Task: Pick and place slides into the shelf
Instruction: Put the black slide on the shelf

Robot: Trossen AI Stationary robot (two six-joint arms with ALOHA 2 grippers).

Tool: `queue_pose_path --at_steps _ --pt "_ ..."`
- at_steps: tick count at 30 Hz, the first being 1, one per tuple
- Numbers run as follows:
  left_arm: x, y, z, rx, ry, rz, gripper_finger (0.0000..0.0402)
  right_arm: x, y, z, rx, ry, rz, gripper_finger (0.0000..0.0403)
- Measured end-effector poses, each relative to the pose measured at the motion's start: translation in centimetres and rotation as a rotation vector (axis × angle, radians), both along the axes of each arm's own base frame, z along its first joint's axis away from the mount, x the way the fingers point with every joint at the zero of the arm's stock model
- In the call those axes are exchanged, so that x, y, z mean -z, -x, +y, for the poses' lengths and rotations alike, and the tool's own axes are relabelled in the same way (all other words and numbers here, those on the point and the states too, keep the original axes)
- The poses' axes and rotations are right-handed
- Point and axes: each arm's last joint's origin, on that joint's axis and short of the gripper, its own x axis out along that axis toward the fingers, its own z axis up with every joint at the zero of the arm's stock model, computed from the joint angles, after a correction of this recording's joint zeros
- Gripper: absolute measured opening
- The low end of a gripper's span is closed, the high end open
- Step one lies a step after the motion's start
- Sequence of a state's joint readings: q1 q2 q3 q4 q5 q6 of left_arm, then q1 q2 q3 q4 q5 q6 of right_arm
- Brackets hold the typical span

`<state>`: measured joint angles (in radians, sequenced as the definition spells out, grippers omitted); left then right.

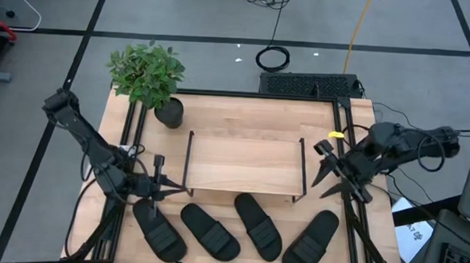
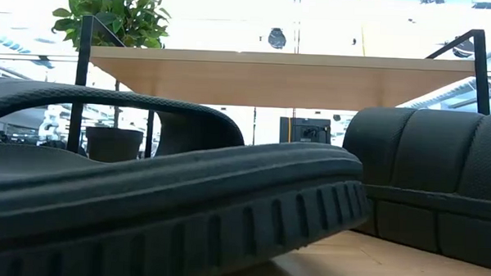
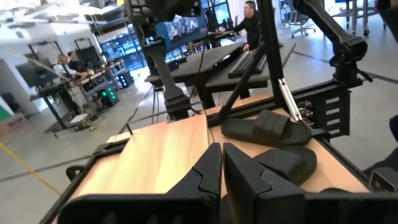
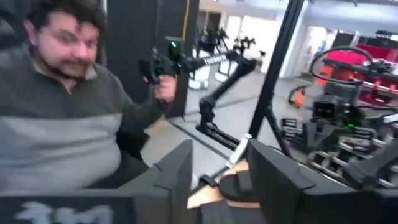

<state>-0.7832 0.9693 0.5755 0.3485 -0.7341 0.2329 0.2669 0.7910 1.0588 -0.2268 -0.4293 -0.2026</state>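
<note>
Four slides (image 1: 246, 229) in a row on the worktop (image 1: 220, 115) before the shelf (image 1: 245, 163). Left pincer (image 1: 161, 187) together, high above the leftmost. Right pincer (image 1: 328, 173) apart, empty, beside the shelf's right end.

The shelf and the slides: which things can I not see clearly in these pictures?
- Under the shelf: in the high view the top board hides the space below; in the low view a slide fills the foreground and blocks most of it.
- Leftmost slide: the left gripper covers its far end in the high view.
- Table surface in the right wrist view: blurred, mostly hidden behind the right gripper, whose fingers stand apart.
</note>
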Motion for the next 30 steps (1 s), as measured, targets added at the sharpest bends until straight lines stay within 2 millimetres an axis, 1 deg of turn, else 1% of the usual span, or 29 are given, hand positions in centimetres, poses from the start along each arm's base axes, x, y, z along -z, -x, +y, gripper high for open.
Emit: queue_pose_path --at_steps 4,6,11,14,18,22,25,30 --pt "0.0 -0.1 -0.4 0.009 -0.008 -0.021 0.0021 -1.5 -0.5 1.2 0.083 0.083 0.022 0.0196" --pt "0.0 -0.1 -0.5 0.013 -0.007 -0.021 0.0021 -2.0 -0.7 2.3 0.106 0.134 0.025 0.0212" --pt "0.0 0.0 -0.6 0.021 0.000 -0.020 0.0021 -2.9 -1.0 6.1 0.155 0.264 0.022 0.0235" --pt "0.0 0.0 -0.6 0.021 0.000 -0.019 0.0021 -2.7 -0.7 8.7 0.180 0.332 0.022 0.0238" --pt "0.0 0.0 -0.6 0.020 0.000 -0.019 0.0021 -1.3 -0.1 12.7 0.221 0.429 0.014 0.0238" --pt "0.0 0.0 -0.6 0.020 0.001 -0.019 0.0021 0.5 0.3 16.2 0.338 0.546 -0.018 0.0238" --pt "0.0 0.0 -0.6 0.020 0.000 -0.019 0.0021 2.2 0.0 18.7 0.428 0.627 -0.044 0.0238" --pt "0.0 0.0 -0.6 0.020 0.002 -0.019 0.0021 5.7 -1.1 22.4 0.437 0.739 -0.052 0.0238"
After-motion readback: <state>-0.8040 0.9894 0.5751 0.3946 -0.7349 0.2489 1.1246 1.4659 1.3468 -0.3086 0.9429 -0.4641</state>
